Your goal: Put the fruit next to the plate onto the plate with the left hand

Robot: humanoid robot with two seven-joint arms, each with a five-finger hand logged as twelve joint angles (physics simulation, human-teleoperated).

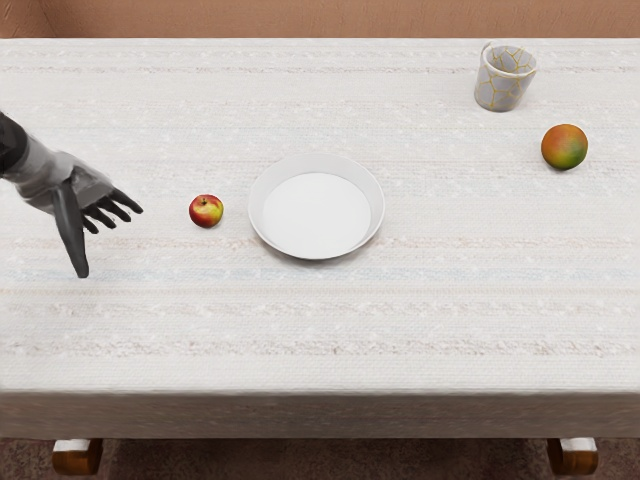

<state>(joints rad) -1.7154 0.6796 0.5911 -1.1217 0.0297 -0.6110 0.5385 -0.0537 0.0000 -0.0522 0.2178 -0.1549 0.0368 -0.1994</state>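
one apple (206,211) beside one plate (316,206), one mango (564,147), one cup (504,76), left hand (82,202) fingers spread

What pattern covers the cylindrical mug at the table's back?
Thin yellow crackle lines on the white ceramic mug; head view.

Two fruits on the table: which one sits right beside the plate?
The small red-yellow apple, just left of the white plate and nearest the open left hand. The orange-green mango lies far off to the right, near the cup.
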